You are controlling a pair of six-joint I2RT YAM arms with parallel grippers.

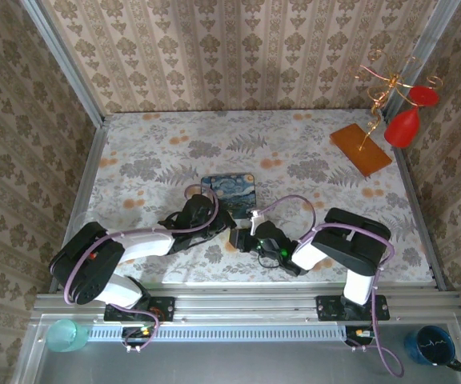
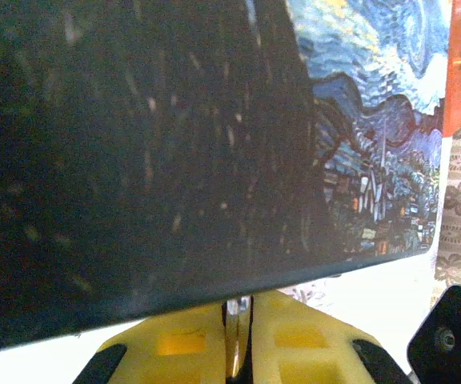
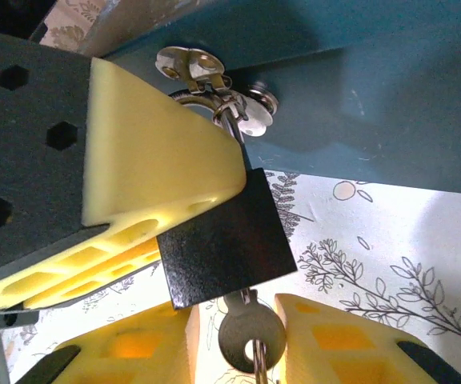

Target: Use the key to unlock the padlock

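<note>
1. While the padlock (image 3: 226, 240) hangs by its thin shackle (image 3: 232, 132) from the hasp (image 3: 206, 68) on the blue box (image 3: 358, 80), the key (image 3: 250, 340) sits in its underside.
2. Handling, judged: small, light, rigid metal. It likely swings on the hasp, and its smooth black faces are probably slippery.
3. Best hold: brace the flat body, not the shackle. Pinch the key's flat head and twist.
4. Left gripper (image 2: 234, 324): one finger (image 3: 158, 152) lies against the padlock body. The pads look nearly together on a thin sliver, but the clamp can't be confirmed.
5. Right gripper (image 3: 238, 328): jaws straddle the key head with a slight gap on one side, so a grip can't be told.
</note>
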